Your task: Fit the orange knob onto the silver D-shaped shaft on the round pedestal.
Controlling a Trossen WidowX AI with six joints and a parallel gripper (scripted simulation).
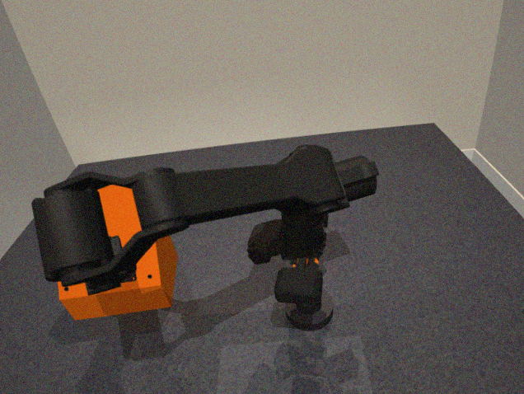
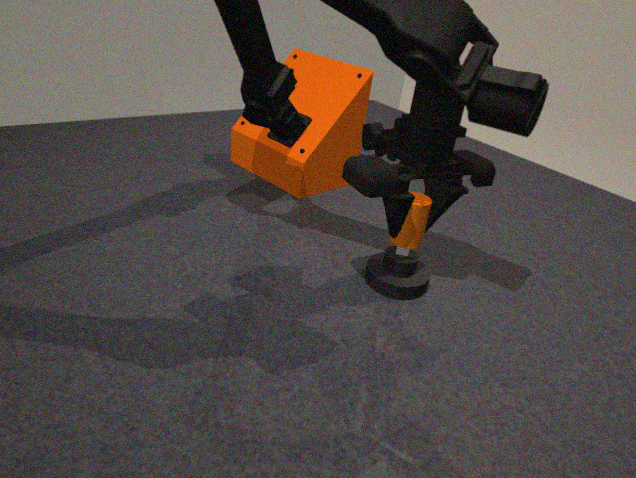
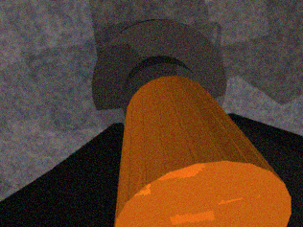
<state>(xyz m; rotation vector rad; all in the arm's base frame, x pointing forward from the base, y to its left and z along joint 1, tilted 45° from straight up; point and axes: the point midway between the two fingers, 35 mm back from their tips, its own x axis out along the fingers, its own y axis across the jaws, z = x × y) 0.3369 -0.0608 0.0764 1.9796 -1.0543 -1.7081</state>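
My gripper (image 2: 411,232) is shut on the orange knob (image 2: 415,223) (image 3: 192,128). In the exterior view the knob leans a little, its lower end over the round dark pedestal (image 2: 395,287) (image 3: 107,85) (image 1: 325,320). A short piece of the silver shaft (image 2: 402,251) shows between the knob's lower end and the pedestal's raised collar. The knob is not down on the pedestal. Its hole and the flat side of the shaft are hidden, so I cannot tell how they line up. In the top view the arm hides most of the knob.
The orange wedge-shaped block (image 1: 123,211) (image 2: 334,97) under the arm's base stands behind and to the left of the pedestal in the exterior view. The arm reaches over from it. Shadows of the arm fall across the dark table (image 1: 423,296) (image 2: 205,421).
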